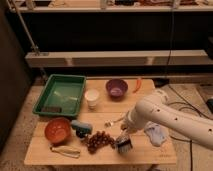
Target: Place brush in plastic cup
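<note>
The brush [124, 144], dark with a squarish head and pale bristles, is at the front of the wooden table [150, 152], just right of a bunch of grapes [99, 140]. My gripper [124, 137] is right over the brush and touches or nearly touches it. The white arm [165, 117] reaches in from the right. A small light-blue item [80, 125] sits left of the gripper, between the orange bowl [57, 130] and the grapes.
A green tray [60, 95] sits at the back left, with a white cup [92, 98], a purple bowl [116, 89] and an orange stick [137, 85] along the back. A silver fork [114, 120] lies mid-table, a white cloth [156, 134] under the arm, and a tool [65, 150] at the front left.
</note>
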Tool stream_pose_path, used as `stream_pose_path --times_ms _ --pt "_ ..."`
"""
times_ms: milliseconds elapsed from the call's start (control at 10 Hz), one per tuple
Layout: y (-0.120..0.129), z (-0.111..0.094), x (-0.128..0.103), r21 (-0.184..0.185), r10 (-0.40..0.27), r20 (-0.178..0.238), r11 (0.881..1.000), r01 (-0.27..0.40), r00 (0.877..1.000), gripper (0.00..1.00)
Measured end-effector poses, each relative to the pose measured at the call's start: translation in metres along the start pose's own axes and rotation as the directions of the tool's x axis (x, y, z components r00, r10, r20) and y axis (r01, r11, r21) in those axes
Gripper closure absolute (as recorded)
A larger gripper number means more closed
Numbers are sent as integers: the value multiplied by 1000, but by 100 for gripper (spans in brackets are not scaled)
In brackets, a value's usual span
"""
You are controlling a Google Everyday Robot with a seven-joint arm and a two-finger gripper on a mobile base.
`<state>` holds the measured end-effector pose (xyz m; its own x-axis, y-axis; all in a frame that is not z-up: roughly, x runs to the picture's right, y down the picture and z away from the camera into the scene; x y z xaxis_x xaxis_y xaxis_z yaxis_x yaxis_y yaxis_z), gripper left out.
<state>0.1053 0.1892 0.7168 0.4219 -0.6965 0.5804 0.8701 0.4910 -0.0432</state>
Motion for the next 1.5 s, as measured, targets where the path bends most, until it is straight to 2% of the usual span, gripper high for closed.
stream_pose_path --times_ms 200,800,1000,1500 --pt "1 6 -1 -17 -3 12 1000 3 1000 94" --pt "3 16 -1 -45 12 58 999 -9 998 34" --pt "2 16 -2 -46 9 60 999 -6 998 29" --pt "2 17 -2 -46 9 62 999 -6 998 29"
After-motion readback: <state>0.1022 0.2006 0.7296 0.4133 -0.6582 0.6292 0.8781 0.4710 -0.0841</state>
